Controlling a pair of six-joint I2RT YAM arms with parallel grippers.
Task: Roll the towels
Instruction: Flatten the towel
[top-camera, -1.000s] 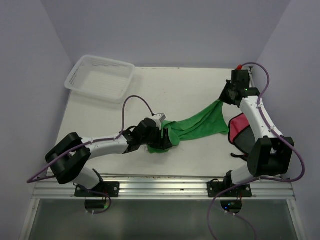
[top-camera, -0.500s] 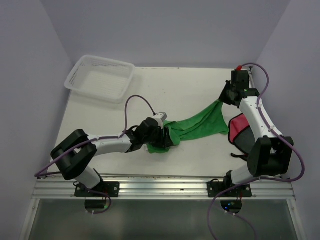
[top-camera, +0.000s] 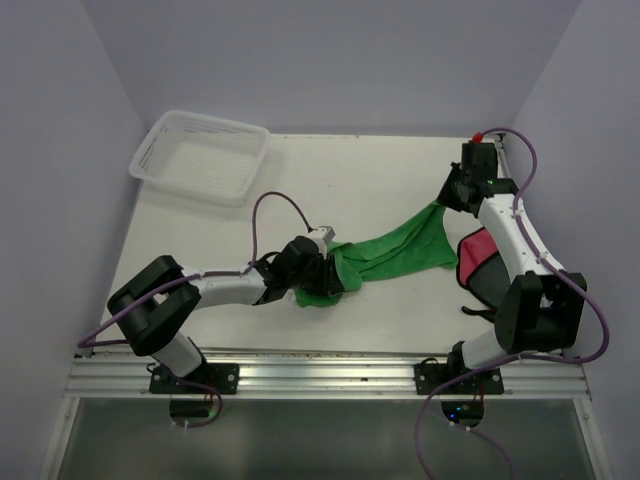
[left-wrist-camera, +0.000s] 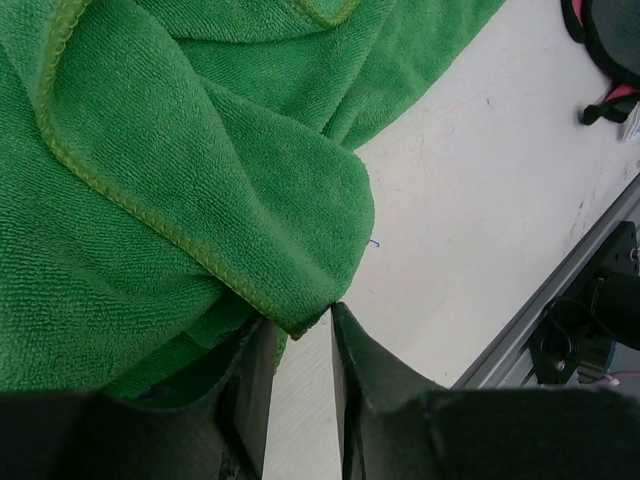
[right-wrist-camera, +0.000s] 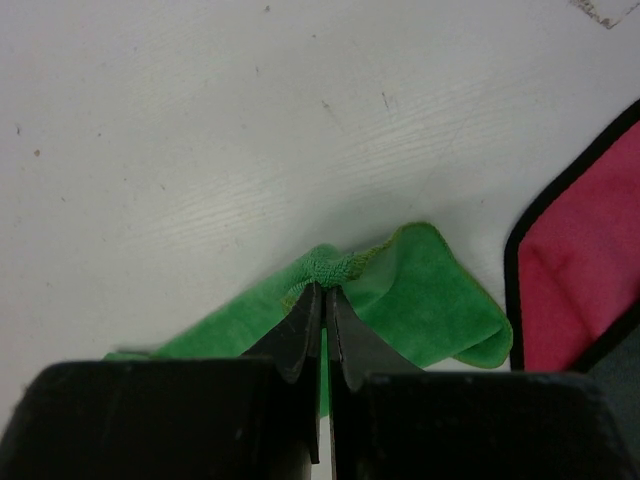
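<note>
The green towel (top-camera: 390, 250) lies across the middle of the white table (top-camera: 300, 180), stretched from a bunched end near the front to a drawn-up corner at the far right. At the near end, the left gripper (left-wrist-camera: 303, 318) sits low over the bunched folds. Its fingers (left-wrist-camera: 255, 385) stand a little apart, with a slit of bare table showing between them. A hemmed, folded corner of the cloth lies right at their tips, and it is hard to tell whether the tips press on it. From above, this gripper's body covers much of that end of the towel.

At the near right lies the red towel (top-camera: 478, 258), with a dark grey side turned up along its front. The right arm crosses over it and hides part of it, so its full outline cannot be made out. The wrist view shows only a black-edged corner of it, cut off by the frame.

Farther back on the right, the right gripper (right-wrist-camera: 322, 300) is closed tight on the towel's far corner. The cloth is puckered between its tips.

At the far left corner stands a white mesh basket (top-camera: 185, 187), well apart from both towels.
</note>
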